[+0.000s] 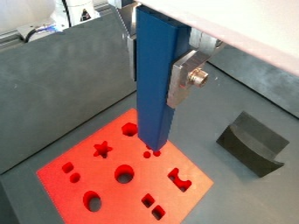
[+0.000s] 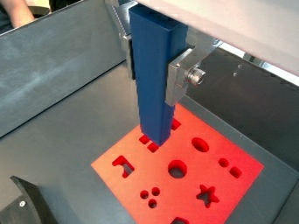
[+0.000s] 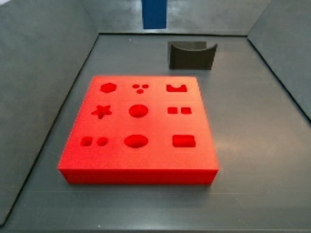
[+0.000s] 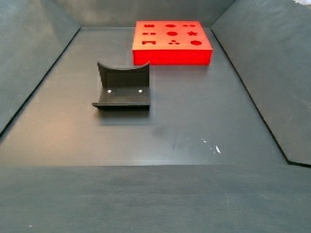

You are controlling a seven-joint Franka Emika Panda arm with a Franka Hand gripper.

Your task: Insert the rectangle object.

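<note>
My gripper (image 1: 158, 74) is shut on the rectangle object (image 1: 156, 96), a long blue bar held upright between the silver fingers (image 1: 184, 80). Both wrist views show it (image 2: 156, 105). The bar hangs above the red block (image 1: 111, 185), which also shows in the wrist view (image 2: 228, 157); its lower end is clear of the block's top. In a side view only the bar's lower end (image 3: 155, 13) shows at the top edge, and the gripper is out of frame. The red block (image 3: 158, 126) has several shaped holes, including a rectangular one (image 3: 184, 141).
The fixture (image 3: 191, 55) stands on the grey floor beyond the red block, and shows in the other views (image 4: 122, 86) (image 1: 253, 142). The red block (image 4: 170, 56) lies toward the near end of the walled grey bin.
</note>
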